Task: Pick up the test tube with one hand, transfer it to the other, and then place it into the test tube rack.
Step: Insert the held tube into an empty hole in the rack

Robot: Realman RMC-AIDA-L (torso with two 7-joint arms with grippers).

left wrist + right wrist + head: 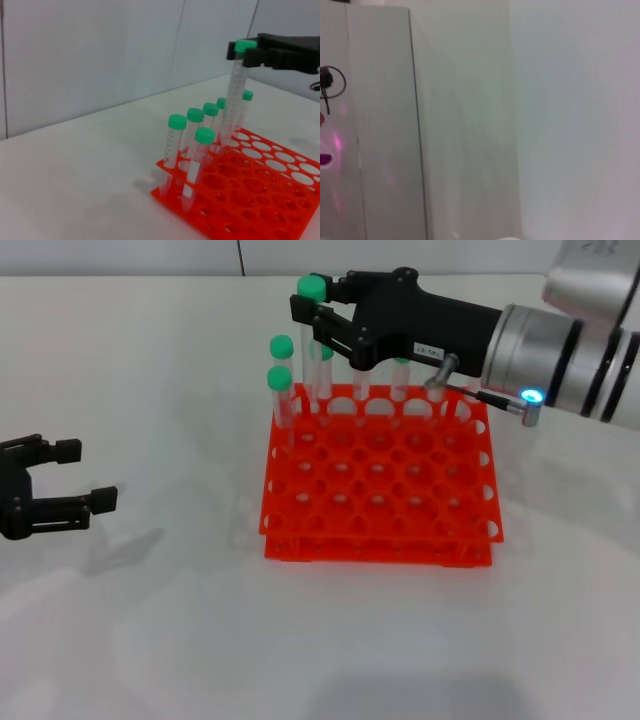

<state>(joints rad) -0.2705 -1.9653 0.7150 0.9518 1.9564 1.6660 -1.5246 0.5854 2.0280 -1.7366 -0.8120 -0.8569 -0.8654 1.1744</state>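
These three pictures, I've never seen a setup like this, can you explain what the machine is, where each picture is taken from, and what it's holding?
It is a two-armed robot. The head view looks down at a white table. The other two come from cameras on its wrists; the right wrist one shows only a wall.

An orange-red test tube rack sits on the table, with green-capped tubes standing along its far edge. The right gripper, over the rack's far corner, holds one test tube upright by its cap end, its bottom near the rack's holes. The left gripper waits open and empty off to the left.
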